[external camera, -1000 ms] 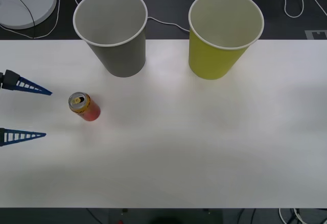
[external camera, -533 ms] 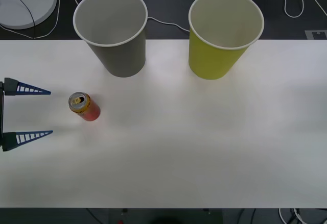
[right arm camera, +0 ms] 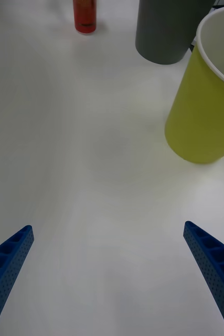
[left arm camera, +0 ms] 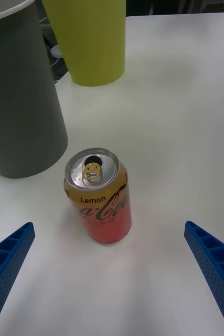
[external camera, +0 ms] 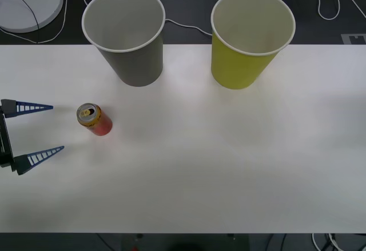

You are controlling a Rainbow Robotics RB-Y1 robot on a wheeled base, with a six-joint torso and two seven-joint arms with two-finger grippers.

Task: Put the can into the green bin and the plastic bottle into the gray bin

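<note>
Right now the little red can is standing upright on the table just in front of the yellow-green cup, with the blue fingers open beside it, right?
Not quite. In the front view the can stands in front of the gray cup, not the yellow-green cup. The rest holds: it is upright, the left gripper open beside it.

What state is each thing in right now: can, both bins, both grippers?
can: upright on the table, ungrasped, tab opening visible.
green bin: upright, nothing visible inside.
gray bin: upright, nothing visible inside.
left gripper: open, beside the can.
right gripper: open, holding nothing.
</note>
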